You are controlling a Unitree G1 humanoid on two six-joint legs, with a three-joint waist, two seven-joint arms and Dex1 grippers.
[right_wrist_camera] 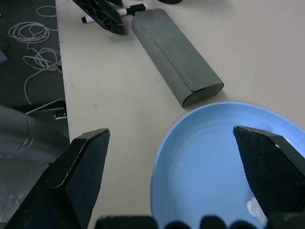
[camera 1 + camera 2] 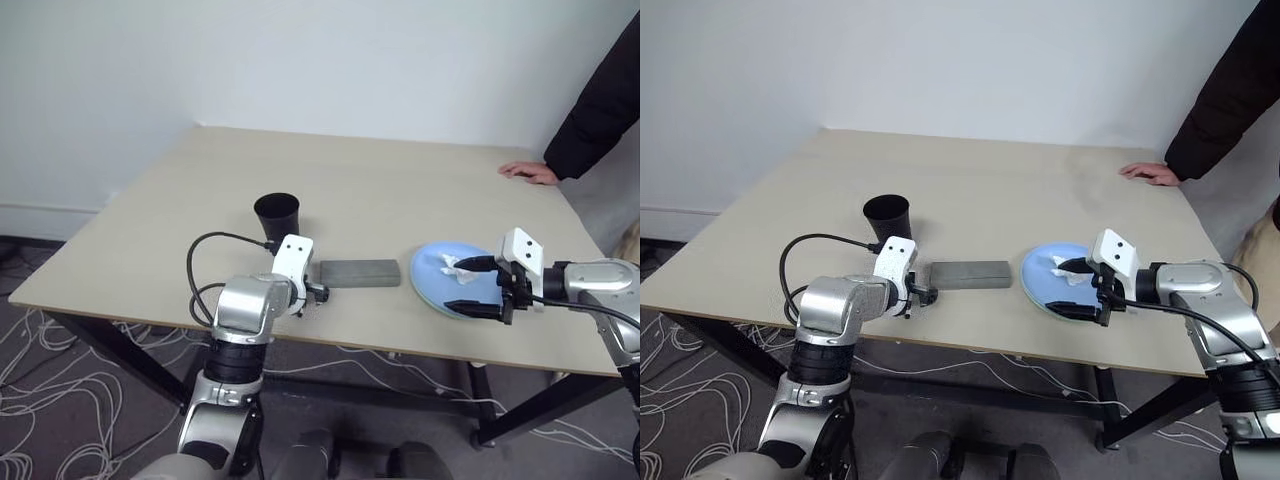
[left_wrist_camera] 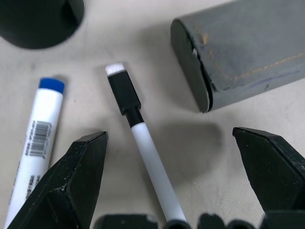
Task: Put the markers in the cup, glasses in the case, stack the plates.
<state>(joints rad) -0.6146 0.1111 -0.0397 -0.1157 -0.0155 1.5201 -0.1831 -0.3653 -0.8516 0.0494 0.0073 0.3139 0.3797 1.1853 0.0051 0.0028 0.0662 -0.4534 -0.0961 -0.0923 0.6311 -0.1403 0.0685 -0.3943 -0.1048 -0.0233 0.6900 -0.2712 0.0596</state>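
Fingers wide apart on both grippers, nothing held. Head views: L gripper sits low over the table close to its near edge, just beside the near-left end of the grey case, which lies flat and shut, parallel to that edge. Black cup stands upright just behind the L gripper, apart from the case. R gripper hangs over the near-right part of the table, fingers straddling the near rim of the light blue plate; a crumpled white tissue lies on that plate. Person's hand rests on the far-right edge, dark sleeve above it. L wrist view: L fingers spread either side of the thin black-capped marker, which lies on the table between them, no contact seen; blue-capped marker lies just beside it, outside one finger; case end and cup base near the cap ends. R wrist view: R fingers open above bare tabletop and blue plate rim; case lies beyond, markers past its far end.
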